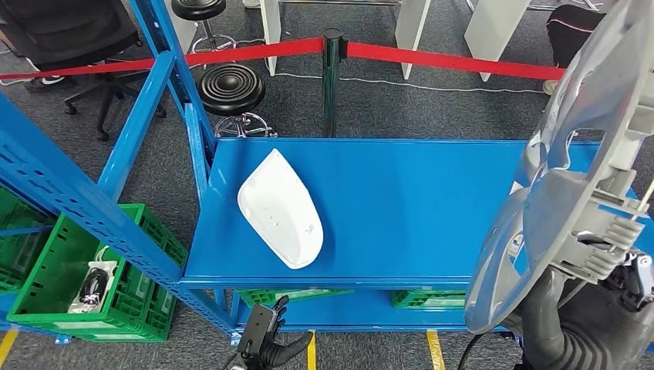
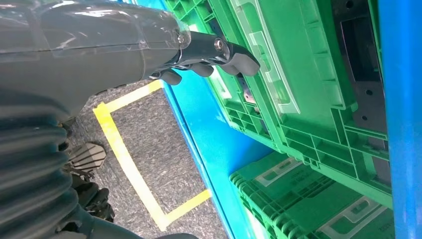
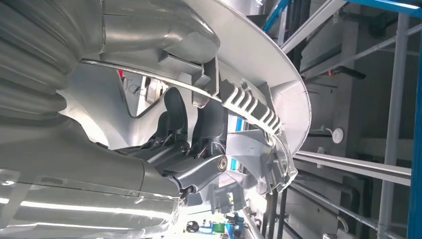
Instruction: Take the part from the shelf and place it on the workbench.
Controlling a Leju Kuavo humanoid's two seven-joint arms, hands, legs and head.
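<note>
Silver wheel cover [image 1: 571,177] upright in right hand [image 3: 194,144], above workbench [image 1: 401,208].

Part [image 1: 571,177] – silver plastic, seemingly; shelf [image 1: 401,208] – smooth painted metal.

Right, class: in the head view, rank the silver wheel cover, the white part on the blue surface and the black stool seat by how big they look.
1. Silver wheel cover, held by the right robot hand, though it is nearest the camera, so its lead is unsure.
2. White part.
3. Black stool seat, farther away.
</note>
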